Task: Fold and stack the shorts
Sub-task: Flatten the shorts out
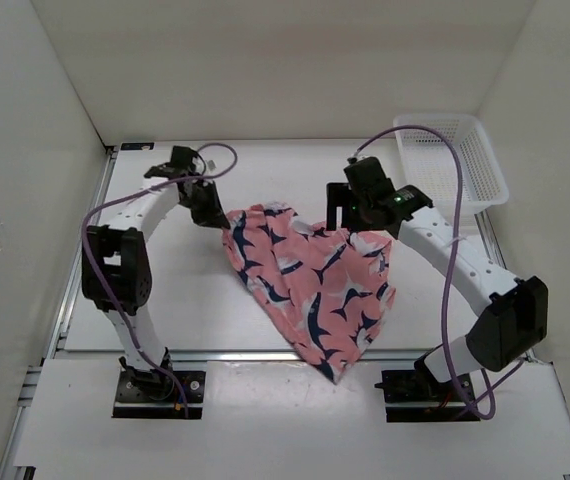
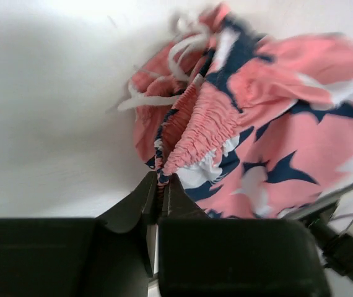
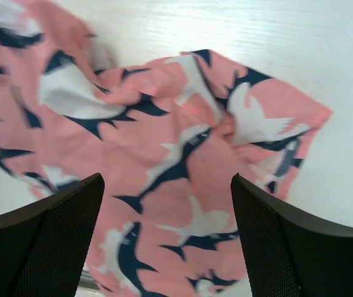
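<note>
The coral-pink shorts (image 1: pixel 315 285) with navy and white shark shapes lie spread in the middle of the table, one corner reaching the near edge. My left gripper (image 1: pixel 217 218) sits at their far left corner, shut on the gathered elastic waistband (image 2: pixel 195 133), which runs out from between the closed jaws. The white drawstring (image 2: pixel 158 99) trails loose beside the waistband. My right gripper (image 1: pixel 365 222) hovers over the far right corner of the shorts (image 3: pixel 176 161), its fingers (image 3: pixel 275 235) wide apart with fabric below them and nothing gripped.
A white plastic mesh basket (image 1: pixel 455 160) stands at the back right of the table, close to the right arm's cable. White walls enclose the table on three sides. A metal rail (image 1: pixel 265 355) runs along the near edge.
</note>
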